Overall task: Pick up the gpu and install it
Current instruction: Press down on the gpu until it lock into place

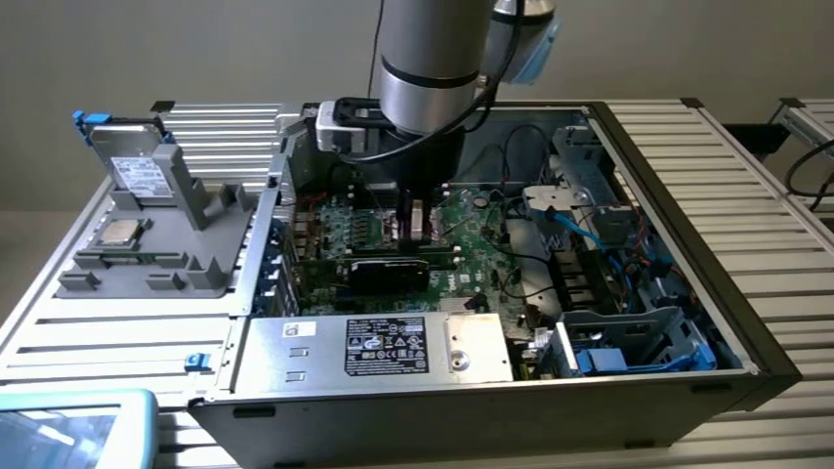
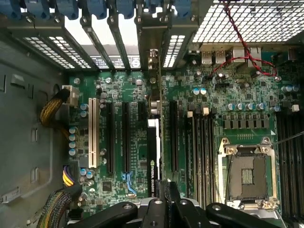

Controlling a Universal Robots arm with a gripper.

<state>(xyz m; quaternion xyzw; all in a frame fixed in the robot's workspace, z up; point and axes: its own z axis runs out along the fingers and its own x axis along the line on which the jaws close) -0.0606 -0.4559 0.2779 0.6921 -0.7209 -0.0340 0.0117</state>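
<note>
From the exterior view, my pincer [image 1: 414, 227] reaches down inside the open grey metal computer case [image 1: 678, 293], closed on the thin green gpu card with its black cooler [image 1: 391, 266], directly beneath it, edge-down on the green motherboard [image 1: 476, 239].

At the wrist, my pincer [image 2: 161, 190] pinches the gpu [image 2: 154, 156], which stands edge-on just ahead among the black expansion slots [image 2: 126, 137].

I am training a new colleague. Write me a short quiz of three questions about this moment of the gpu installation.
1. True or false: the gpu stands on edge over the motherboard slots.
2. The gripper is: A) open, B) shut on the gpu, C) away from the case.
3. What lies empty beside the memory slots?

Key: 1 true; 2 B; 3 the processor socket.
</note>
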